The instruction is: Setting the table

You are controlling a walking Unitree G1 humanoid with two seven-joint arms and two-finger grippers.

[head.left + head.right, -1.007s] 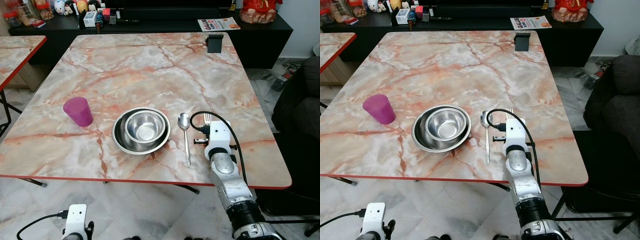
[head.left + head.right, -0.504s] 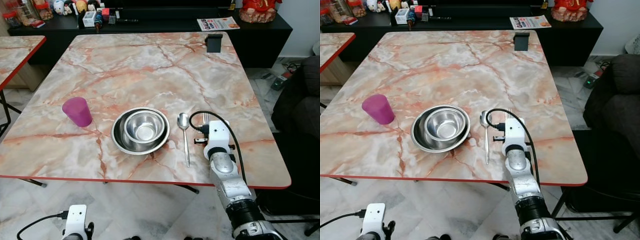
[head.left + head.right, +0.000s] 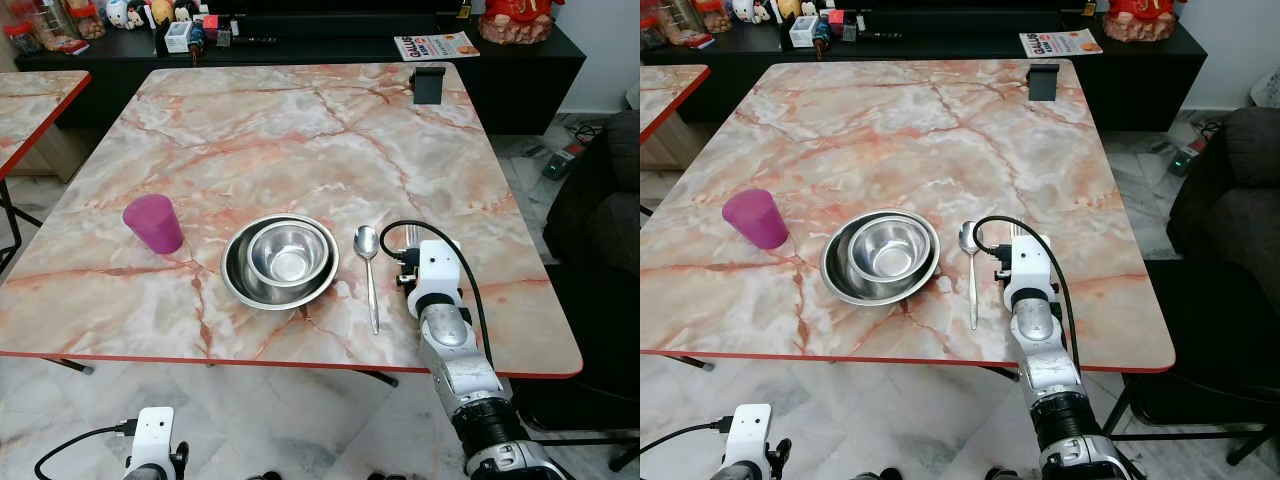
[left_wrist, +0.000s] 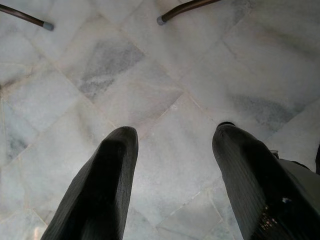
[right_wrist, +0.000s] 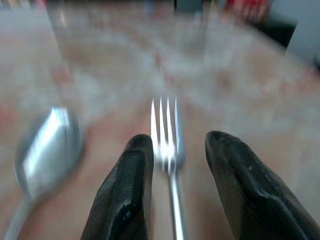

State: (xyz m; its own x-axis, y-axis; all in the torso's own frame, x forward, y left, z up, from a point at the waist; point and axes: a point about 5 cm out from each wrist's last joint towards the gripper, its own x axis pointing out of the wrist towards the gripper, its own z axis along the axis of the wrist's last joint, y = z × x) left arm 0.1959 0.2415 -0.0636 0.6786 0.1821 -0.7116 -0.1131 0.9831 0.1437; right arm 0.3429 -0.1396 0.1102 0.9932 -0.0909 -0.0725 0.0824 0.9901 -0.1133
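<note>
Place setting sits near the front edge of the marble bench (image 3: 300,130). Purple plastic cup (image 3: 153,222) stands upright on the left, well apart from the rest. In the middle, a small steel bowl (image 3: 289,252) is nested inside a bigger shallow steel bowl (image 3: 240,284). Just right of that lies a spoon (image 3: 370,275), bowl end pointing away. A fork (image 5: 167,145) lies beside the spoon, tines pointing away too.

Fork (image 5: 167,131) handle hidden under right arm (image 3: 450,340); spoon (image 5: 47,145) blurred.
</note>
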